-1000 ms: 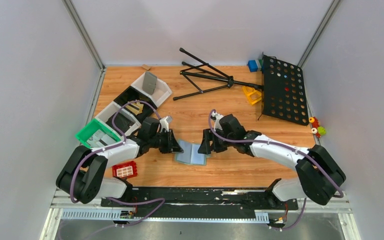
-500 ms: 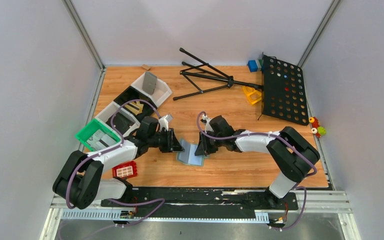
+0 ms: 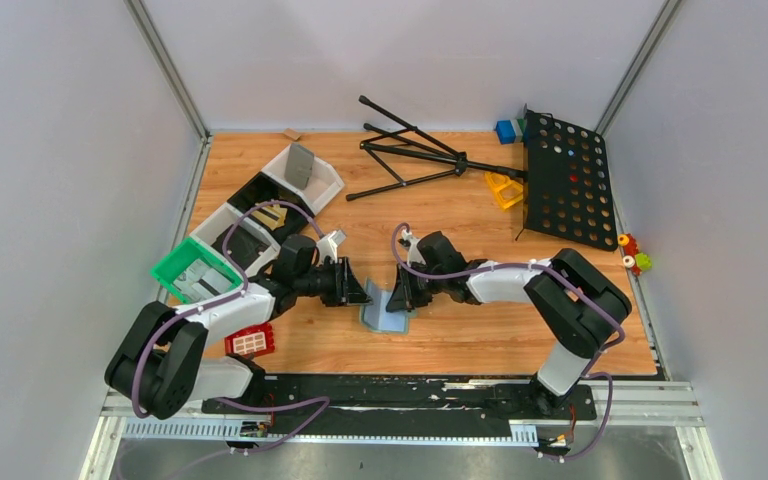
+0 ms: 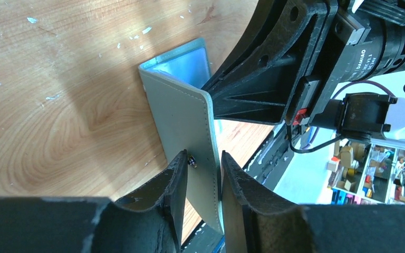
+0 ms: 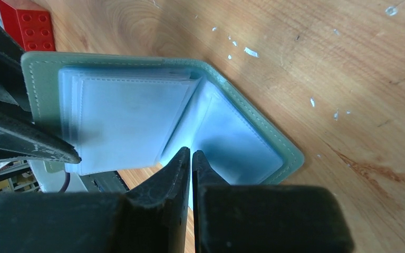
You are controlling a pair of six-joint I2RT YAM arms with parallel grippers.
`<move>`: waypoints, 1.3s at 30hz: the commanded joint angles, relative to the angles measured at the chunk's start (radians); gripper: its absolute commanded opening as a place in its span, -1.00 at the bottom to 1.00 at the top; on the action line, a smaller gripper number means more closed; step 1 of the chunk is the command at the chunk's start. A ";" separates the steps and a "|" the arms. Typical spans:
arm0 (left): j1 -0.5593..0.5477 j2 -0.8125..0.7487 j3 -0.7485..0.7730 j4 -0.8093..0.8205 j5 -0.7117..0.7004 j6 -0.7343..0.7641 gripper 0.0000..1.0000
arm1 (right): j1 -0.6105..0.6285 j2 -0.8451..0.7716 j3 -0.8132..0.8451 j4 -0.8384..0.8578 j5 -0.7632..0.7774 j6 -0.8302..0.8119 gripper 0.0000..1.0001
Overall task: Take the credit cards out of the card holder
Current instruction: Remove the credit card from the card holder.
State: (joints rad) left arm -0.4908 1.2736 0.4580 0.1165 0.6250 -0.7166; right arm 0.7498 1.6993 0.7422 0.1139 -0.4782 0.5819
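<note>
The grey-blue card holder [image 3: 384, 314] lies half open on the wood between my two grippers, its left cover [image 4: 182, 110] raised on edge. My left gripper [image 4: 203, 163] is open, one finger on either side of that cover and beside its small snap stud. My right gripper [image 5: 191, 153] is shut, its tips meeting at the holder's fold against the pale translucent sleeves [image 5: 126, 116]. I cannot tell whether a sleeve is pinched. The credit cards are hidden; only the stacked sleeves show. The right gripper's black body [image 4: 274, 68] fills the left wrist view just behind the cover.
A green tray [image 3: 195, 270] and a red block [image 3: 249, 341] sit beside the left arm. White bins [image 3: 310, 175] stand at the back left. A black tripod [image 3: 410, 155], a yellow piece [image 3: 505, 190] and a black perforated panel [image 3: 565, 180] lie behind.
The right gripper swung left onto the holder and shut. The left jaws widened. The holder's left cover rose from flat to standing on edge.
</note>
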 commanded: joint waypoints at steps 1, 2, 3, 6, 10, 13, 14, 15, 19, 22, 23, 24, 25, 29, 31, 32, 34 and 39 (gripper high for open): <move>-0.008 0.006 0.002 0.060 0.027 -0.007 -0.26 | 0.006 0.017 0.021 0.048 -0.020 0.013 -0.87; -0.008 0.009 0.002 0.060 0.027 -0.004 -0.27 | 0.006 0.018 0.022 0.049 -0.021 0.013 -0.87; -0.009 0.016 0.001 0.061 0.028 -0.002 -0.31 | 0.005 0.020 0.023 0.049 -0.023 0.013 -0.87; -0.009 0.038 -0.005 0.072 0.030 -0.001 -0.44 | 0.005 0.023 0.023 0.055 -0.026 0.014 -0.87; -0.011 0.055 -0.019 0.127 0.050 -0.027 -0.60 | 0.006 0.031 0.023 0.056 -0.029 0.013 -0.88; -0.012 0.058 -0.015 0.130 0.049 -0.028 -0.72 | 0.005 0.037 0.023 0.058 -0.031 0.012 -0.88; -0.012 0.057 -0.014 0.124 0.049 -0.028 -0.73 | 0.005 0.037 0.023 0.058 -0.030 0.013 -0.88; -0.013 0.055 -0.013 0.123 0.049 -0.026 -0.75 | 0.006 0.037 0.024 0.056 -0.028 0.012 -0.88; -0.014 0.043 -0.012 0.121 0.057 -0.031 -0.70 | 0.006 0.037 0.023 0.043 -0.016 0.004 -0.85; -0.014 0.019 -0.009 0.112 0.060 -0.034 -0.57 | 0.006 0.037 0.025 0.020 0.003 0.001 -0.83; -0.014 0.011 -0.009 0.108 0.059 -0.034 -0.57 | 0.006 0.039 0.027 0.013 0.010 -0.001 -0.83; -0.014 0.005 -0.009 0.104 0.056 -0.034 -0.57 | 0.005 0.041 0.028 0.011 0.013 -0.001 -0.84; -0.014 0.002 -0.009 0.102 0.056 -0.032 -0.62 | 0.005 0.044 0.028 0.009 0.014 -0.002 -0.84; -0.023 0.015 -0.011 0.107 0.063 -0.033 -0.88 | 0.006 0.056 0.029 0.010 0.016 0.003 -0.92; -0.025 0.017 -0.015 0.117 0.064 -0.038 -0.94 | 0.005 0.059 0.028 0.012 0.019 0.003 -0.99; -0.025 0.012 -0.015 0.116 0.063 -0.038 -0.97 | 0.005 0.060 0.028 0.011 0.021 0.004 -1.00; -0.025 0.001 -0.007 0.085 0.047 -0.028 -1.00 | 0.005 0.057 0.025 0.007 0.021 0.004 -1.00; -0.025 -0.022 0.005 0.020 -0.017 -0.007 -1.00 | 0.003 -0.010 -0.016 0.027 0.013 0.014 -0.38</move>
State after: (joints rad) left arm -0.5037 1.2854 0.4461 0.1654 0.6254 -0.7383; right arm 0.7494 1.7306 0.7475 0.1326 -0.5076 0.5972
